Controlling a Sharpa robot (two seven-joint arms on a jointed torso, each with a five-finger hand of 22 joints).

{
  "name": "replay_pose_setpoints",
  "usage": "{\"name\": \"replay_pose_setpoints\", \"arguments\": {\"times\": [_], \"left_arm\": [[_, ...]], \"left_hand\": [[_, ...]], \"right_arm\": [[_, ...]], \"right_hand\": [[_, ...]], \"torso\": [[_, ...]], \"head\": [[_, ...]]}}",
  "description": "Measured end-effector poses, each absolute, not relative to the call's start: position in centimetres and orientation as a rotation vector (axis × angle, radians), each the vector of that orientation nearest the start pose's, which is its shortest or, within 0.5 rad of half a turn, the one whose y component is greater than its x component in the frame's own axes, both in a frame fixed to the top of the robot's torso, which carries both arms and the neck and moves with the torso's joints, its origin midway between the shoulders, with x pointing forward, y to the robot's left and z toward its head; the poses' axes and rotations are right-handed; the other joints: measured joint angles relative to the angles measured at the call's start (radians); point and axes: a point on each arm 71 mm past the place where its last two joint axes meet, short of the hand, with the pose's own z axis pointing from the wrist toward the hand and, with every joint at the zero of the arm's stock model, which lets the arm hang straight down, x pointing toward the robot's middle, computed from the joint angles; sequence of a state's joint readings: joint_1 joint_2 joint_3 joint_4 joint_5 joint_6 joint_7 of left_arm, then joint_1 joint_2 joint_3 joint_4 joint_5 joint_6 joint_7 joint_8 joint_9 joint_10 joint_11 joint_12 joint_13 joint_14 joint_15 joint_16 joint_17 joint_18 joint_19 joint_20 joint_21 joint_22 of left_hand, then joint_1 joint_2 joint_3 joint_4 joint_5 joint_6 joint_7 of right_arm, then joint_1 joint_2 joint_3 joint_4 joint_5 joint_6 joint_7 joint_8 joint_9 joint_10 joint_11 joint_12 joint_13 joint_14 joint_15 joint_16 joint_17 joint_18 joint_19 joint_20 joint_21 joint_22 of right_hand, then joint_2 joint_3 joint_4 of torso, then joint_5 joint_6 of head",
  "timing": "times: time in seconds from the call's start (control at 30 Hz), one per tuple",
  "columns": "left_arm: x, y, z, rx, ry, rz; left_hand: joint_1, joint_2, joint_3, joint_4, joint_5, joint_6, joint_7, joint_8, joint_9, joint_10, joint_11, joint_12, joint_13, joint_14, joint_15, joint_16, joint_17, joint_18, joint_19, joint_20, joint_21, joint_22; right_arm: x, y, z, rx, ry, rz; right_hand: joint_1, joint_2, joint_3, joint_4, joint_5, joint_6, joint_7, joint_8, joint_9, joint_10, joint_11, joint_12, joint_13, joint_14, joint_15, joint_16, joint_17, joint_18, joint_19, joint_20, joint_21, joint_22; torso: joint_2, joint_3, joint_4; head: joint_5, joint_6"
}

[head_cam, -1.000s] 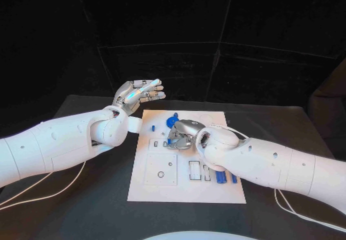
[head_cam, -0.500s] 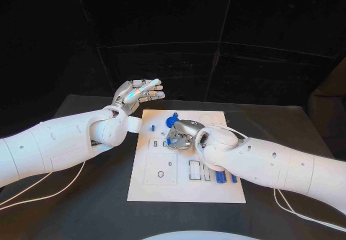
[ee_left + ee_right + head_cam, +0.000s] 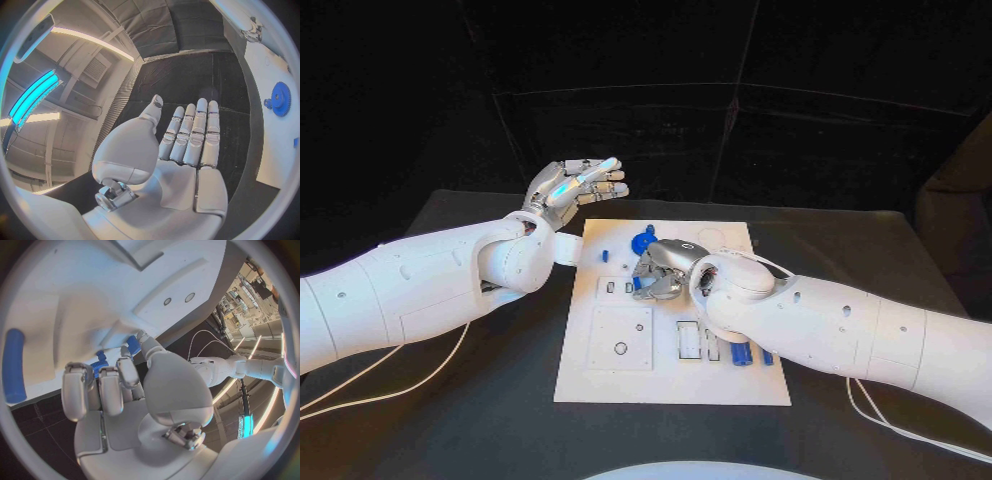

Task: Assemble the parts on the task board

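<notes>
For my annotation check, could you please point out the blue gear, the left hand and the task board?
blue gear (image 3: 280, 99), left wrist view, on its toothed disc face.
left hand (image 3: 574, 188), head view, on the palm below the fingers.
task board (image 3: 625, 378), head view, on a bare white part near its front edge.

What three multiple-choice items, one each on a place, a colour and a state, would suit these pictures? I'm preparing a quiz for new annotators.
1. Where is the left hand?
A. Raised beyond the task board's far left corner
B. Flat on the board's near edge
C. Under the table

2. What colour is the gear on the task board?
A. Red
B. Blue
C. Green

3. How is the left hand?
A. Gripping a gear
B. Open, holding nothing
C. Pinching a cable

Answers: 1 A, the head view shows it lifted by that corner. 2 B, blue in the head and left wrist views. 3 B, the left wrist view shows straight fingers and a bare palm.
</notes>
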State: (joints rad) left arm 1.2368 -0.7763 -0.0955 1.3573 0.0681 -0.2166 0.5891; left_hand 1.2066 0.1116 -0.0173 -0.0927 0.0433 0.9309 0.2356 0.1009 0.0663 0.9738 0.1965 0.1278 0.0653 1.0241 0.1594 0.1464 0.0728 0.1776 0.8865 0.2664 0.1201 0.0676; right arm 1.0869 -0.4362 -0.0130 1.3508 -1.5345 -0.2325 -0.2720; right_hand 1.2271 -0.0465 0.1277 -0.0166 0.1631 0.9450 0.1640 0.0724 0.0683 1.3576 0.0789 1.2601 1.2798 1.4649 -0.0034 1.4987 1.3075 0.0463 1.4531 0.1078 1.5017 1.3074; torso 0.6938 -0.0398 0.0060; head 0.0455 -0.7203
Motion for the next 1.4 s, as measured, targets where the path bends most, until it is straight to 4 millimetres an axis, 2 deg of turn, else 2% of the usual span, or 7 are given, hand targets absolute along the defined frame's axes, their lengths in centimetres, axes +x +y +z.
{"name": "replay_pose_setpoints", "arguments": {"times": [0.33, 0.7, 0.77, 0.87, 0.93, 1.27, 1.4], "left_arm": [[51.9, 22.7, -17.7, -1.039, 1.246, -1.633], [52.0, 23.3, -17.8, -0.934, 1.324, -1.599], [51.9, 23.4, -17.9, -0.905, 1.365, -1.584], [51.6, 23.4, -18.3, -0.864, 1.467, -1.540], [51.5, 23.4, -18.5, -0.834, 1.558, -1.500], [51.0, 21.7, -20.0, -0.587, 2.126, -1.123], [51.3, 20.7, -20.2, -0.509, 2.234, -0.971]], "left_hand": [[-0.007, 0.008, 0.003, -0.003, 0.000, 0.036, -0.003, 0.005, 0.001, 0.044, -0.018, 0.000, 0.001, 0.080, -0.025, 0.022, 0.011, 0.000, 0.064, -0.015, 0.014, 0.007], [-0.016, 0.024, -0.011, -0.003, 0.009, 0.119, -0.085, 0.015, 0.005, 0.296, -0.125, 0.069, 0.035, 0.436, -0.154, 0.258, 0.184, 0.000, 0.415, -0.155, 0.170, 0.070], [-0.021, 0.019, -0.017, -0.004, 0.011, 0.132, -0.099, 0.020, 0.009, 0.348, -0.143, 0.089, 0.050, 0.442, -0.176, 0.392, 0.291, 0.000, 0.471, -0.174, 0.204, 0.086], [-0.026, 0.014, -0.023, -0.004, 0.026, 0.156, -0.123, 0.024, 0.018, 0.410, -0.163, 0.126, 0.091, 0.441, -0.207, 0.914, 0.844, 0.000, 0.565, -0.210, 0.313, 0.151], [-0.029, 0.031, -0.013, 0.004, 0.014, 0.157, -0.125, 0.024, 0.023, 0.410, -0.169, 0.139, 0.117, 0.441, -0.209, 1.094, 1.036, -0.019, 0.579, -0.221, 0.521, 0.355], [-0.177, 0.030, -0.114, 0.175, 0.007, 0.163, -0.149, 0.088, 0.070, 0.402, -0.178, 0.337, 0.319, 0.441, -0.221, 1.362, 1.235, -0.047, 0.580, -0.238, 0.894, 0.729], [-0.160, 0.029, -0.171, 0.231, 0.007, 0.183, -0.180, 0.189, 0.144, 0.406, -0.206, 0.692, 0.658, 0.443, -0.244, 1.415, 1.235, -0.061, 0.579, -0.254, 0.975, 0.825]], "right_arm": [[46.9, -5.1, -23.4, -0.204, 1.734, 0.749], [46.0, -9.6, -19.9, -0.205, 1.552, 0.920], [46.1, -10.8, -18.9, -0.187, 1.539, 0.946], [46.7, -13.2, -17.0, -0.143, 1.526, 0.959], [47.3, -14.9, -15.9, -0.100, 1.522, 0.953], [49.6, -21.6, -14.1, 0.128, 1.555, 0.915], [50.1, -22.6, -14.0, 0.178, 1.567, 0.911]], "right_hand": [[-0.003, -0.019, -0.058, 0.040, 0.013, -0.083, 0.020, -0.009, -0.004, -0.026, 0.016, -0.026, -0.033, 0.000, 0.014, 0.000, 0.000, 0.000, 0.003, 0.011, 0.000, 0.000], [0.035, -0.015, -0.079, 0.050, 0.037, -0.122, 0.027, -0.009, -0.003, -0.032, 0.023, -0.030, -0.043, 0.000, 0.021, -0.010, 0.000, 0.000, -0.011, 0.025, -0.011, 0.000], [0.040, -0.010, -0.082, 0.052, 0.043, -0.122, 0.027, -0.003, -0.002, -0.032, 0.023, -0.030, -0.045, 0.000, 0.021, -0.010, 0.000, 0.000, -0.011, 0.025, -0.016, 0.000], [0.047, -0.003, -0.082, 0.052, 0.047, -0.121, 0.026, -0.003, -0.001, -0.032, 0.023, -0.030, -0.045, 0.000, 0.021, -0.015, 0.000, 0.000, -0.015, 0.027, -0.018, 0.000], [0.055, 0.005, -0.082, 0.052, 0.053, -0.113, 0.022, 0.003, 0.000, -0.032, 0.023, -0.030, -0.045, 0.000, 0.021, -0.015, 0.000, 0.000, -0.018, 0.024, -0.022, 0.000], [0.060, 0.010, -0.090, 0.055, 0.067, -0.104, 0.017, 0.008, 0.002, -0.036, 0.019, -0.030, -0.045, 0.000, 0.021, -0.021, 0.000, 0.000, -0.027, 0.023, -0.028, 0.000], [0.060, 0.010, -0.092, 0.056, 0.069, -0.101, 0.020, 0.008, 0.002, -0.036, 0.019, -0.030, -0.046, 0.000, 0.021, -0.026, 0.000, 0.000, -0.027, 0.023, -0.028, 0.000]], "torso": [[0.000, 0.0010, -0.0005], [-0.006, 0.0025, -0.0036], [-0.008, 0.0035, -0.0035], [-0.013, 0.0053, -0.0035], [-0.018, 0.0070, -0.0035], [-0.046, 0.0181, -0.0109], [-0.054, 0.0228, -0.0128]], "head": [[0.001, 0.000], [0.003, 0.011], [0.003, 0.011], [0.003, 0.012], [0.005, 0.010], [0.020, -0.008], [0.023, -0.013]]}}
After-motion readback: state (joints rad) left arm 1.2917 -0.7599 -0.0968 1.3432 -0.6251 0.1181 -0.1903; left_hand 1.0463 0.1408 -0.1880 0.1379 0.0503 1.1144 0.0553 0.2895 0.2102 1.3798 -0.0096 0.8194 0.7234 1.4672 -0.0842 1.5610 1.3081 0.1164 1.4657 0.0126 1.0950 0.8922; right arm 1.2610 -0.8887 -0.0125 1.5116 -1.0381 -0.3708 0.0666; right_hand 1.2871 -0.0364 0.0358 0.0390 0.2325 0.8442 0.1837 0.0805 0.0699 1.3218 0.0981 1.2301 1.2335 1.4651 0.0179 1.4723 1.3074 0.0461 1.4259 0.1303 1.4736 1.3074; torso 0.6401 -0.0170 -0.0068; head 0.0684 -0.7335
